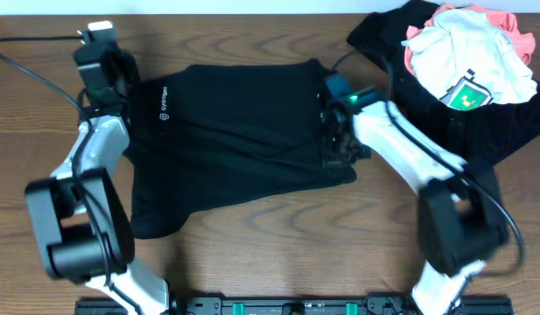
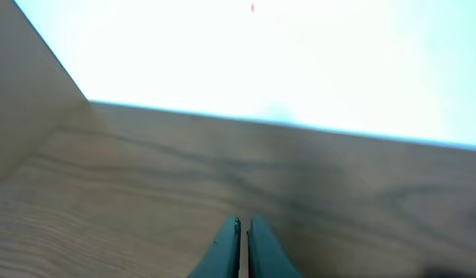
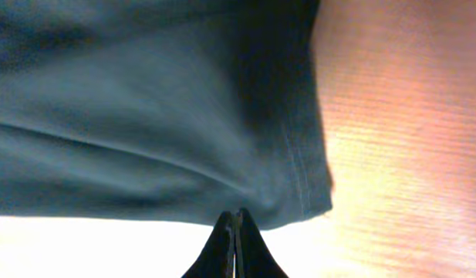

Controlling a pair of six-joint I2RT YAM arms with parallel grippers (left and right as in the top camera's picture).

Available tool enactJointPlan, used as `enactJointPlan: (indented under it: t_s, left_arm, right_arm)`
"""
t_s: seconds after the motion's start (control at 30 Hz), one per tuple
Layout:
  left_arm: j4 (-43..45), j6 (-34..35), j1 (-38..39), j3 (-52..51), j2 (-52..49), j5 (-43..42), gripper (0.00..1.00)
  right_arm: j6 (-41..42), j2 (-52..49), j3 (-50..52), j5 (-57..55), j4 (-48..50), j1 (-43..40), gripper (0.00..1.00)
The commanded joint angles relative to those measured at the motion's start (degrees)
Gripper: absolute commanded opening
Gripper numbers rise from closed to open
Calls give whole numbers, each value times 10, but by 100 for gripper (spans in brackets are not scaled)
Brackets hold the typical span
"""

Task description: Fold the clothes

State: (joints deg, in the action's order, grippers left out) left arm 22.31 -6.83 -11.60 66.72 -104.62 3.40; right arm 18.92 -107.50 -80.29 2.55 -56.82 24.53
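A black T-shirt [image 1: 234, 131] with a small white logo lies spread on the wooden table [image 1: 278, 254]. My right gripper [image 1: 340, 131] is at the shirt's right edge. In the right wrist view its fingers [image 3: 236, 215] are shut, with the hem of the shirt [image 3: 168, 116] meeting the tips. My left gripper [image 1: 108, 63] is at the far left, just beside the shirt's upper left corner. In the left wrist view its fingers [image 2: 243, 225] are shut with nothing between them, over bare wood [image 2: 145, 185]; no cloth shows there.
A pile of clothes [image 1: 466, 52] sits at the back right: white and pink garments with a green tag on black fabric [image 1: 506, 122]. Cables run along the left back of the table. The arm bases stand at the front edge.
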Motion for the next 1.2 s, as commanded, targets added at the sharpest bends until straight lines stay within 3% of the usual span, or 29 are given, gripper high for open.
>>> enactJointPlan:
  t_s: [0.0,0.17,0.33,0.57,0.9,1.07,1.17]
  left_arm:
    - [-19,26,-3,1,-6,-14,10]
    - [-47,26,-2,1,-27,-145,10]
    - [-64,26,-7,1,-54,-144,10]
    - [-215,54,-29,1,-38,-145,10]
    - [-434,60,-37,1,143,-87,6]
    - [-572,109,-37,-7,249,-67,6]
    - [-613,156,-37,-42,308,-37,6]
  right_arm:
    - [7,52,-3,-2,23,-6,1]
    - [3,65,-3,-1,62,-7,1]
    - [-3,62,-3,-2,67,-7,1]
    - [-8,62,-3,-2,62,-13,1]
    - [-8,63,-3,8,50,-64,1]
    - [-10,63,-3,31,58,-88,1]
    - [-21,63,-3,44,65,-99,1]
